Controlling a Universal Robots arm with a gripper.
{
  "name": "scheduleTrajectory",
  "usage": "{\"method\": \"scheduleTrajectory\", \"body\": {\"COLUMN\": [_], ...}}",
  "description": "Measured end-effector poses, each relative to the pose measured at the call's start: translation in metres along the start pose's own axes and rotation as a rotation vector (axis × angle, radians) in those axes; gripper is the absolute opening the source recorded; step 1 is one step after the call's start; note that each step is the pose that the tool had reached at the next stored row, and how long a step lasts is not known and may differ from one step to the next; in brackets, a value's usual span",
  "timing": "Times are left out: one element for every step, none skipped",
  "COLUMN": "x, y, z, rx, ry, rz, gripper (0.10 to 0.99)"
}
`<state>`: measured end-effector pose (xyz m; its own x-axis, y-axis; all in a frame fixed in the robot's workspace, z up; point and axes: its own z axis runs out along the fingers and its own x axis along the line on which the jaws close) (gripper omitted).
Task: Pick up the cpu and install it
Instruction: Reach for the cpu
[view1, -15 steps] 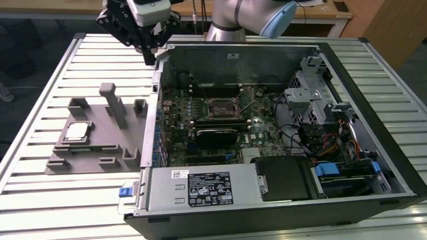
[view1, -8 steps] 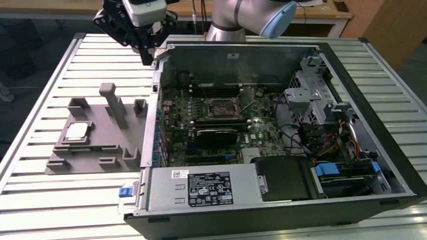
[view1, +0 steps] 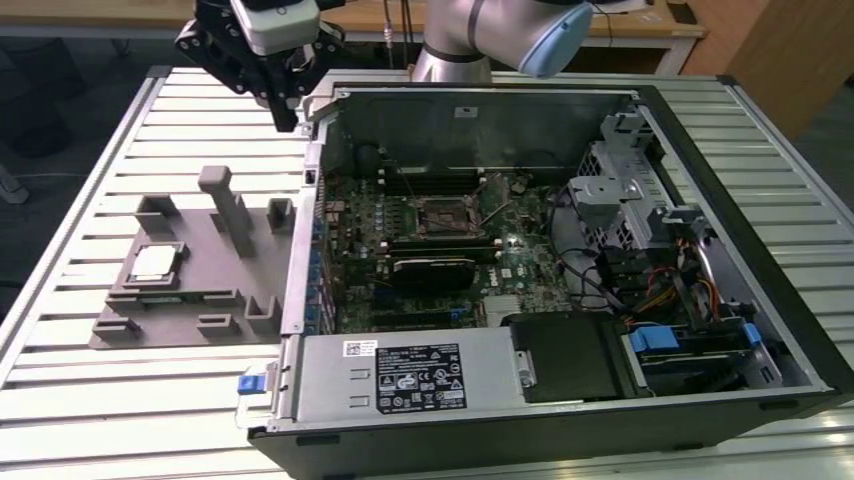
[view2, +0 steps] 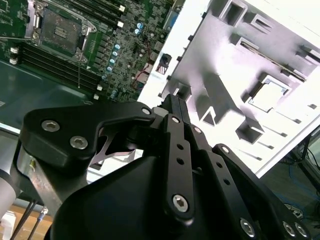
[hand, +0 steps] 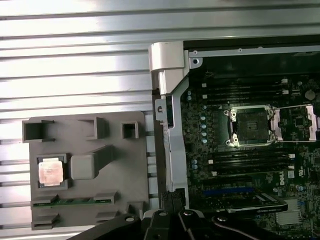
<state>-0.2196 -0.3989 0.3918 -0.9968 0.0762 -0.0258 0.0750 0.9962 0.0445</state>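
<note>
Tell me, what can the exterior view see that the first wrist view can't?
Exterior view's extras: the silver robot arm, the labelled power supply, and the drive cage with cables. First wrist view's extra: a straight-down look at the socket's metal flap, swung open beside it. Shared: the cpu sitting in the grey tray, the empty socket, the green motherboard, and the black gripper.

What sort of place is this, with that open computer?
Probably a robotics lab or test bench: an open computer case lies on a slatted table, a grey tray beside it holds the cpu, and the arm's hand hangs over the case's edge.
</note>
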Motion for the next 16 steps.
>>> {"method": "scheduleTrajectory", "body": {"x": [0.0014,0.0028,0.0043,0.0057,0.0072,0.0086,0.01,0.0114,0.0129,0.0143,0.016,0.0175,0.0191,0.0206,0.0222,0.0237], "y": [-0.0001,-0.0002,-0.0004,-0.0005,-0.0006,-0.0007,-0.0008,-0.001,-0.0011,-0.0012,-0.0013,-0.0015,-0.0016,-0.0017,-0.0018,-0.002], "z": [0.0002,0.0004,0.0006,0.0008,0.001,0.0012,0.0014,0.0016,0.0019,0.002,0.0023,0.0025,0.0027,0.003,0.0032,0.0035], "rx": [0.0,0.0,0.0,0.0,0.0,0.0,0.0,0.0,0.0,0.0,0.0,0.0,0.0,0.0,0.0,0.0], "ry": [0.0,0.0,0.0,0.0,0.0,0.0001,0.0001,0.0001,0.0,0.0001,0.0001,0.0,0.0,0.0,0.0,0.0], "rz": [0.0,0.0,0.0,0.0,0.0,0.0,0.0,0.0,0.0,0.0,0.0,0.0,0.0,0.0,0.0,0.0], "gripper": [0.106,0.106,0.106,0.106,0.106,0.106,0.106,0.106,0.106,0.106,0.106,0.106,0.106,0.106,0.106,0.106]}}
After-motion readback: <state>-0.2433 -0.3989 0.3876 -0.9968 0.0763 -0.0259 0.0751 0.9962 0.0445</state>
